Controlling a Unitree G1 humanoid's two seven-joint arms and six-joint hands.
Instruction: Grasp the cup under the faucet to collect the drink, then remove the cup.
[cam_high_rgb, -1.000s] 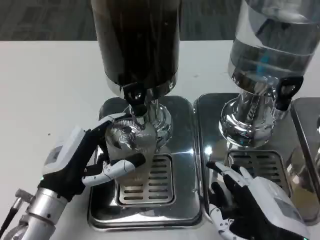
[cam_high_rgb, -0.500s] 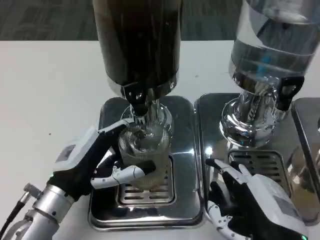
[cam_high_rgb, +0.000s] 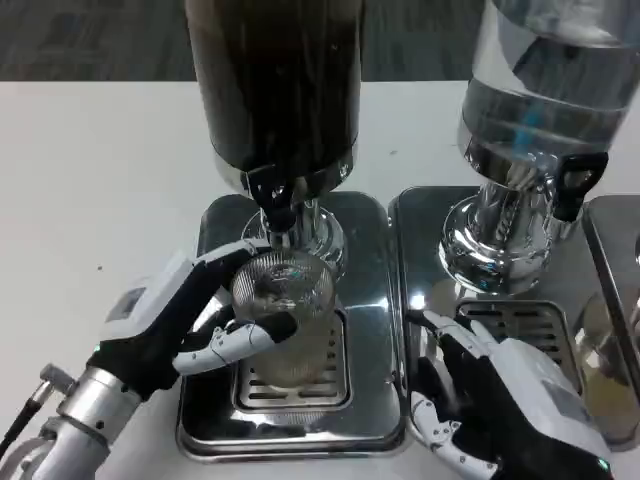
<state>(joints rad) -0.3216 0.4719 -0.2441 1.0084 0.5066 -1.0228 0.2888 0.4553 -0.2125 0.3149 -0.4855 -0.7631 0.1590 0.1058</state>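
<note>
A clear ribbed cup (cam_high_rgb: 285, 300) stands under the black faucet (cam_high_rgb: 274, 198) of the dark drink dispenser (cam_high_rgb: 273, 85), over the slotted drip grate (cam_high_rgb: 300, 375). My left hand (cam_high_rgb: 185, 315) grips the cup from its left side, thumb across the front and fingers around the back. Whether any liquid is in the cup I cannot tell. My right hand (cam_high_rgb: 505, 400) rests low on the neighbouring steel tray (cam_high_rgb: 420, 215), fingers spread, holding nothing.
A second dispenser (cam_high_rgb: 535, 110) with clear liquid and its own black tap (cam_high_rgb: 572, 185) stands at the right on that tray. The dark dispenser's steel tray (cam_high_rgb: 365, 225) sits on the white table (cam_high_rgb: 100, 180). Another tray edge (cam_high_rgb: 610, 230) shows at far right.
My left hand has shifted the cup slightly right and toward me, staying under the faucet. The right hand has barely moved.
</note>
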